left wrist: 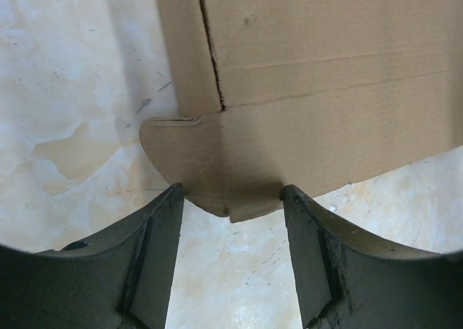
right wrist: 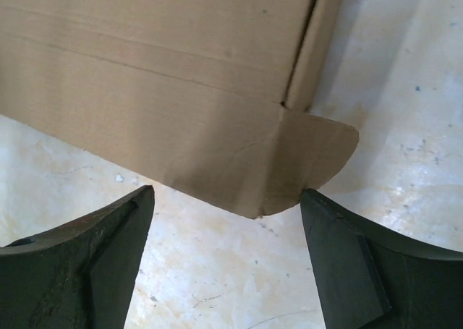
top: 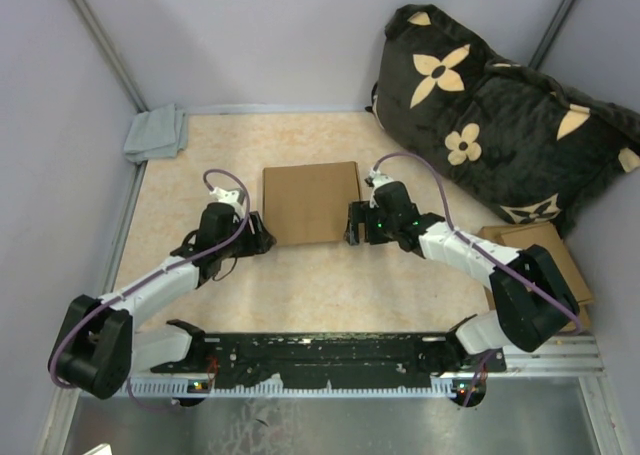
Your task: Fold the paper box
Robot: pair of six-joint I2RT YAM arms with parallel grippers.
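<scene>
Spread left gripper [left wrist: 231,199] and spread right gripper [right wrist: 226,199] at near corners of paper box [top: 311,203], long axis left-to-right.

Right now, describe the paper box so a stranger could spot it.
Start at the pale table. Between the left claw and right claw lies the paper box. Unlike the cardboard stack at the right edge, it lies central and squarish.

White-and-black arms [top: 160,280] (purple cables [top: 403,156] looping) end in black jaws.
</scene>
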